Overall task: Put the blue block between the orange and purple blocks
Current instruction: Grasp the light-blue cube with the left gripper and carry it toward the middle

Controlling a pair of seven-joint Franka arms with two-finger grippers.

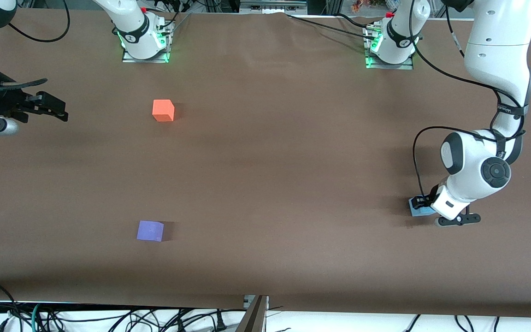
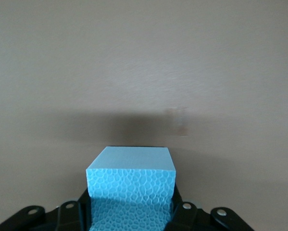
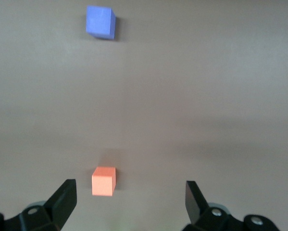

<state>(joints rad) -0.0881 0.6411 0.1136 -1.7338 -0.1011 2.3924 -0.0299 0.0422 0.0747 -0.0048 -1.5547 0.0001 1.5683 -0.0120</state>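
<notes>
The blue block (image 1: 421,212) sits at the left arm's end of the table, and in the left wrist view it (image 2: 131,175) fills the space between the fingers. My left gripper (image 1: 418,205) (image 2: 131,211) is shut on it, low at the table surface. The orange block (image 1: 163,110) (image 3: 104,181) lies toward the right arm's end. The purple block (image 1: 150,230) (image 3: 100,22) lies nearer to the front camera than the orange one, with bare table between them. My right gripper (image 1: 60,109) (image 3: 130,192) is open and empty, waiting over the right arm's end of the table.
The brown table (image 1: 274,161) carries only the three blocks. Both arm bases (image 1: 143,39) (image 1: 390,44) stand along its back edge. Cables hang past the front edge (image 1: 109,318).
</notes>
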